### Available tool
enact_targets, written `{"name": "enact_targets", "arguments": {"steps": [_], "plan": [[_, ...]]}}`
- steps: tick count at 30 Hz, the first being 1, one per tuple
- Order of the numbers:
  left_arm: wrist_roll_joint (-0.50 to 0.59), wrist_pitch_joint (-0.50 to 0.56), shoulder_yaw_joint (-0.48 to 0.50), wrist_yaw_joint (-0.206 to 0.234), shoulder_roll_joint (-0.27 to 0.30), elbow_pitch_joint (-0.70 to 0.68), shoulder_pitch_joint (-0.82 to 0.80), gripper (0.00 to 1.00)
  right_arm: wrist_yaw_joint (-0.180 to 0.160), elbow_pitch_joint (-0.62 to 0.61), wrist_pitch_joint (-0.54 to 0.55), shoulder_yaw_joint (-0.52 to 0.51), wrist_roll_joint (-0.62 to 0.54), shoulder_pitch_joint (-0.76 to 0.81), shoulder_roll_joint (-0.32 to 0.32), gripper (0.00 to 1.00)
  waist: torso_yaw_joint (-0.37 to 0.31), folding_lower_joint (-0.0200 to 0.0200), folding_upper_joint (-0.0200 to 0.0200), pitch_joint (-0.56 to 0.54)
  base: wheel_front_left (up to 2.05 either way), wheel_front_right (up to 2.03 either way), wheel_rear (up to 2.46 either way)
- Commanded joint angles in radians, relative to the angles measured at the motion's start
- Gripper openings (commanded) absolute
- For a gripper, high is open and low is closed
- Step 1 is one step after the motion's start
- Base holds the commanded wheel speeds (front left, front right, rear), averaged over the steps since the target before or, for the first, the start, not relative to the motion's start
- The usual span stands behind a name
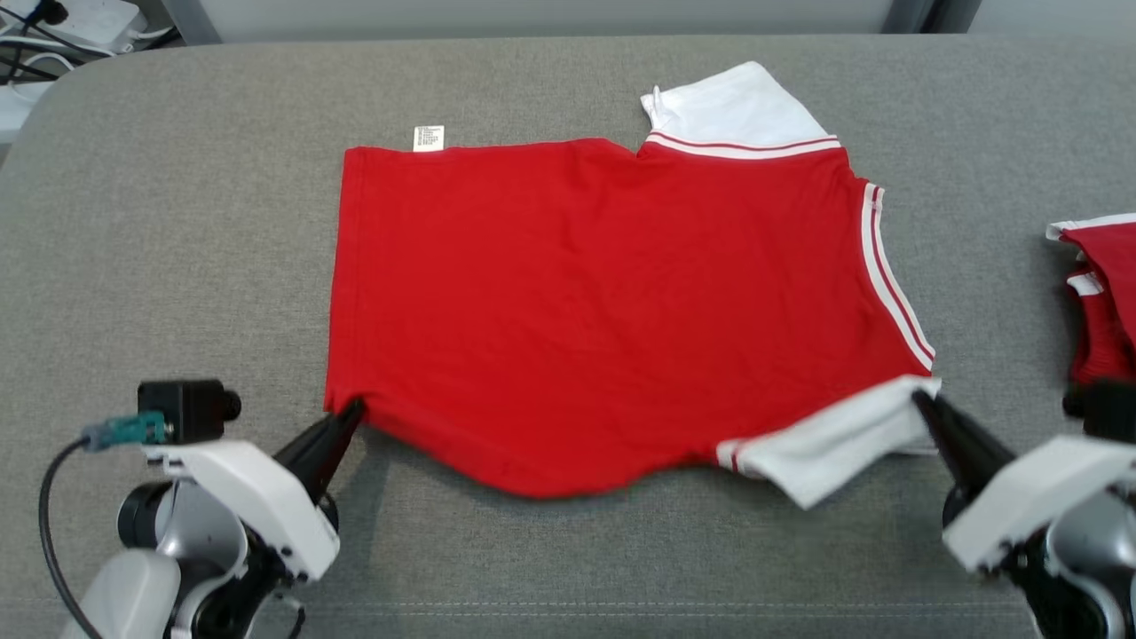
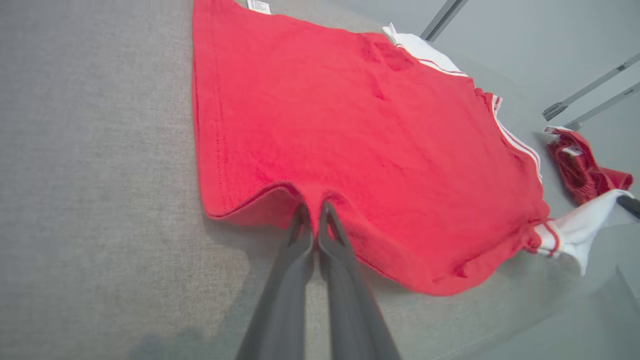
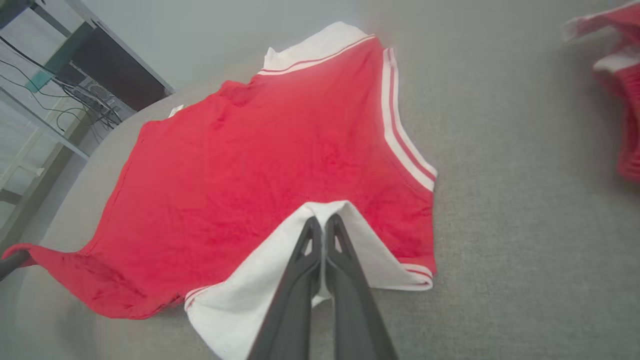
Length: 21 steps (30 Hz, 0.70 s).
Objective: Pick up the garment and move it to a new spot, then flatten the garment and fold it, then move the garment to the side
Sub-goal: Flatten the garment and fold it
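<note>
Head view: a red fabric shirt with white sleeves [image 1: 603, 302] is spread flat across the centre of a grey fabric-covered table [image 1: 177, 222]. Its lower-left hem corner is pinched by the closed left gripper [image 1: 353, 410], and the white sleeve at lower right is clamped by the closed right gripper [image 1: 923, 401]. A crumpled second red-and-white garment [image 1: 1100, 293] is seen at the right edge. Only thin edges of cloth appear held, so a corner could be lost under uneven pulling, and the sagging near hem could be bunched.
</note>
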Motion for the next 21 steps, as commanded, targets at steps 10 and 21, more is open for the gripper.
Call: {"name": "enact_targets", "arguments": {"steps": [10,21], "plan": [[-0.059,-0.02,0.061,-0.018,-0.026,0.15,-0.221,0.0,-0.003,0.27,0.035,0.008,0.045,-0.356,-0.043,0.0,0.006,0.0,0.0,0.052,0.0,0.0,0.0],[-0.088,-0.058,0.059,-0.058,-0.053,0.349,-0.315,1.0,-0.003,0.49,-0.055,0.035,0.116,-0.523,-0.055,1.0,0.008,0.0,0.0,0.089,0.0,0.0,0.0]]}}
